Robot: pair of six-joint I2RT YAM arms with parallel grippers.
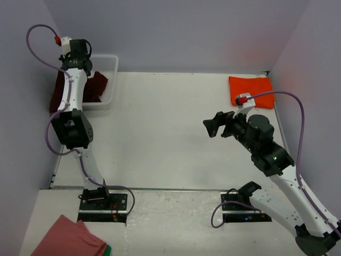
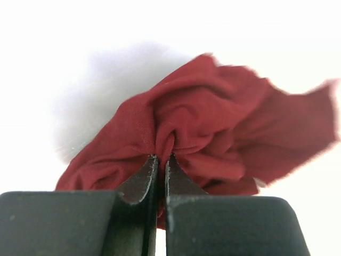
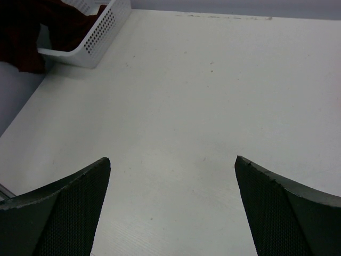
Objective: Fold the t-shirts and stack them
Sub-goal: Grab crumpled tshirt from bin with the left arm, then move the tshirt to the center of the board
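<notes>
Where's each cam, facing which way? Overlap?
Top external: above and behind the bases, looking down on the table; left arm, right arm show.
Left wrist: on the left gripper, facing the maroon shirt pinched in its shut fingers.
Right wrist: on the right gripper, facing across the table toward the basket; open fingers show.
Shared: top and right wrist see basket, maroon shirt.

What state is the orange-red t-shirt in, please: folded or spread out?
Folded. The orange-red t-shirt lies as a compact flat rectangle in the far right corner of the table, no sleeves showing.
</notes>
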